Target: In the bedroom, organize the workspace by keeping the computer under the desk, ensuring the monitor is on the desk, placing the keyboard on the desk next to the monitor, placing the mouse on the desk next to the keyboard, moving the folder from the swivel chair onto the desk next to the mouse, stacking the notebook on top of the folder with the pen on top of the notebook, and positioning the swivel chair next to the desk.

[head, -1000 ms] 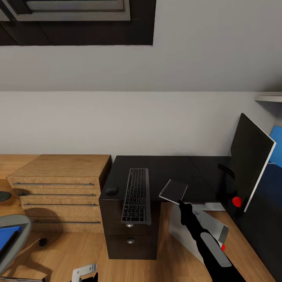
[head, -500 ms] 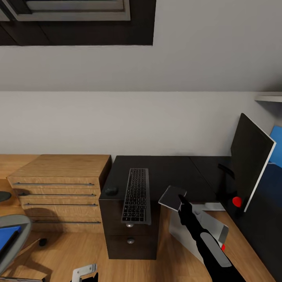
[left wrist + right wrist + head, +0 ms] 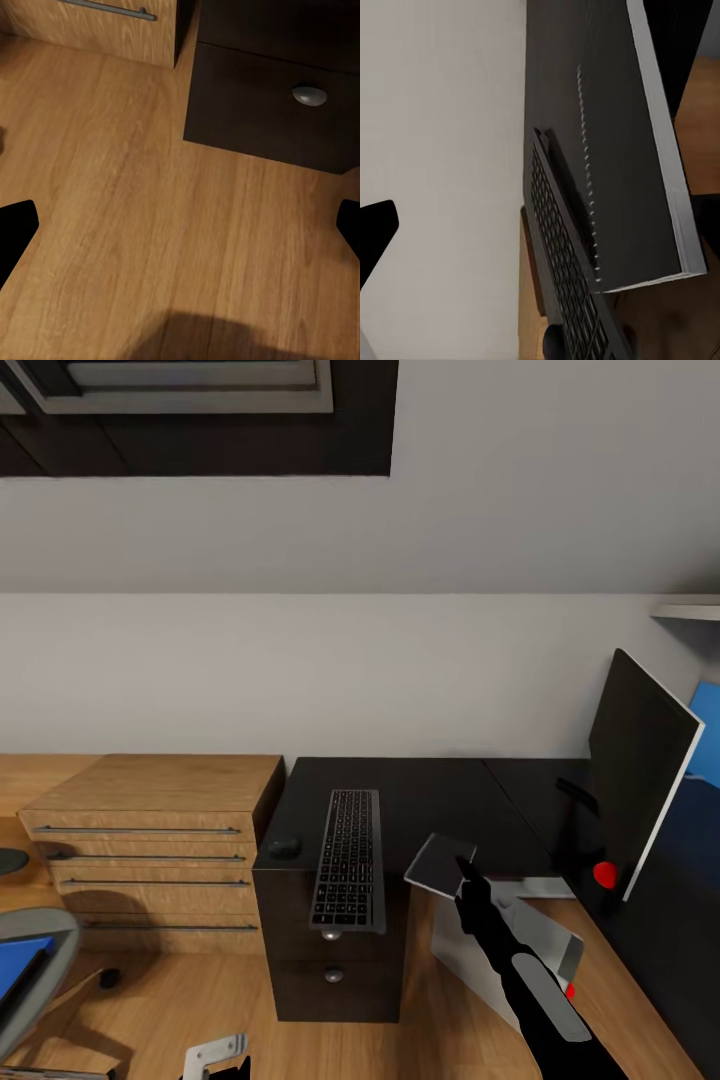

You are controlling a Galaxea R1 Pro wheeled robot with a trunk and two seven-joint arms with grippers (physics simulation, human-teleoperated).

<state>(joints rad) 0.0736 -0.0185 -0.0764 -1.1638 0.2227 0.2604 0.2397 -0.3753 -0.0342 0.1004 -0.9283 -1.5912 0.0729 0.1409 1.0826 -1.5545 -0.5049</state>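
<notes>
Notebook (image 3: 441, 863), thin dark grey and spiral-bound, hangs tilted over the glossy black desk (image 3: 420, 800) edge, released from the right gripper (image 3: 463, 872); folder placement likely comes first. Left gripper (image 3: 180, 232) gapes apart.

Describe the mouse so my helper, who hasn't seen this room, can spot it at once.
Find the black desk beside the oak dresser. At the desk's front corner nearest the dresser, left of the keyboard, sits the mouse. It is a small rounded dark lump, unlike the long flat keyboard with rows of keys.
</notes>
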